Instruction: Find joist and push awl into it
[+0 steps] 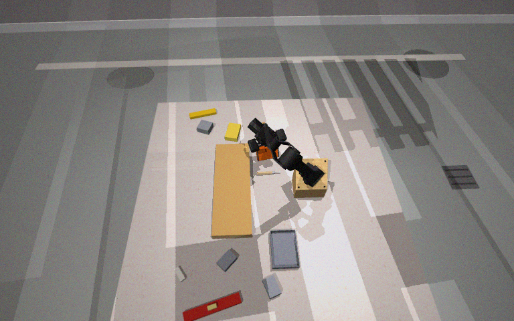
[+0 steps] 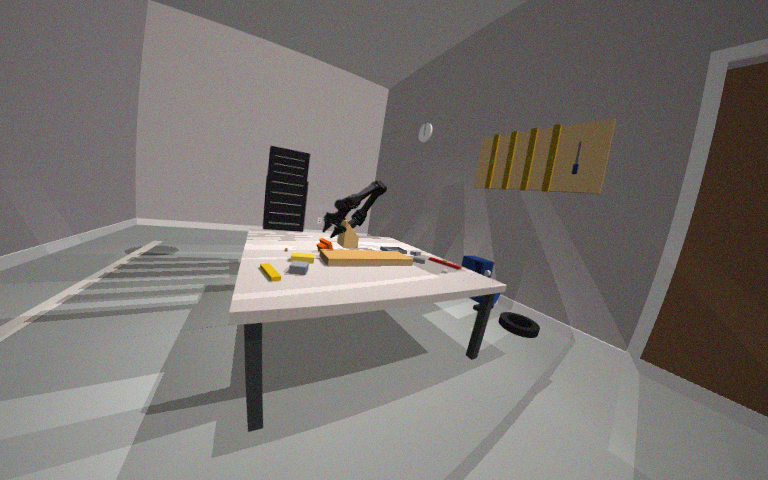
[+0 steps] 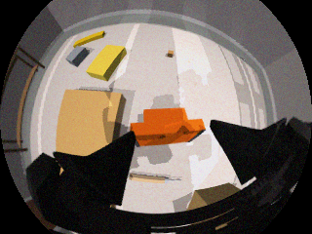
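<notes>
The orange stud finder (image 1: 267, 154) (image 2: 323, 245) (image 3: 167, 134) stands on the table beside the panel's far end, partly hidden by the arm in the top view. My gripper (image 2: 329, 233) (image 3: 174, 129) is open and empty above it; in the wrist view the stud finder shows between the fingertips. The awl (image 1: 265, 173) (image 3: 147, 177) lies on the table between the panel and the arm's base. The tan floor panel (image 1: 231, 189) (image 2: 368, 260) (image 3: 84, 124) lies flat; the joist is hidden. The grey tray (image 1: 284, 267) is empty.
The wooden base block (image 1: 310, 192) (image 3: 214, 196) carries the arm. A yellow block (image 1: 232, 132) (image 3: 107, 62), a grey block (image 1: 205, 126) and a yellow bar (image 1: 203, 113) lie past the panel's far end. Grey blocks (image 1: 227, 259) (image 1: 272, 285) and a red level (image 1: 227, 301) lie near the tray's side.
</notes>
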You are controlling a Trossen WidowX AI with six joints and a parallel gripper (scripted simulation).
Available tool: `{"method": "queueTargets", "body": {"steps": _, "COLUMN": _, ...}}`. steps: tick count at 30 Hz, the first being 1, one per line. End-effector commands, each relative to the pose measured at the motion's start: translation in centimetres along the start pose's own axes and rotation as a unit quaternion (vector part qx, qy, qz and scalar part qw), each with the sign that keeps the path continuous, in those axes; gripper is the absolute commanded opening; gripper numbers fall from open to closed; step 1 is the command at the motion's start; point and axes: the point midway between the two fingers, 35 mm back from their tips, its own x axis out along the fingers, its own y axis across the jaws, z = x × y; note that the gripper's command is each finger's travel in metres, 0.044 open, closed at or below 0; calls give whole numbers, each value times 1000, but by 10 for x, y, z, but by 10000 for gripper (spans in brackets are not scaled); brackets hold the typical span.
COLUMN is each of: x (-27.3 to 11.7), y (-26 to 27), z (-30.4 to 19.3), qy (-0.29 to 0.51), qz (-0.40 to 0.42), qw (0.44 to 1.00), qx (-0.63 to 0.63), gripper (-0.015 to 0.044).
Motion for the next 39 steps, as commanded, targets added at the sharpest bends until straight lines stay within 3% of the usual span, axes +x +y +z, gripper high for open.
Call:
{"method": "queueTargets", "body": {"steps": 1, "x": 14, "y": 0, "z": 11, "qy": 76, "qz": 47, "qw": 927, "qx": -363, "gripper": 440}}
{"method": "queueTargets", "body": {"steps": 10, "x": 21, "y": -1, "z": 16, "qy": 95, "qz": 90, "qw": 832, "qx": -538, "gripper": 440}}
{"method": "queueTargets", "body": {"steps": 20, "x": 27, "y": -2, "z": 20, "qy": 94, "qz": 148, "qw": 690, "qx": -702, "gripper": 440}}
{"method": "queueTargets", "body": {"steps": 39, "x": 38, "y": -5, "z": 26, "qy": 22, "qz": 251, "qw": 337, "qx": -907, "gripper": 440}}
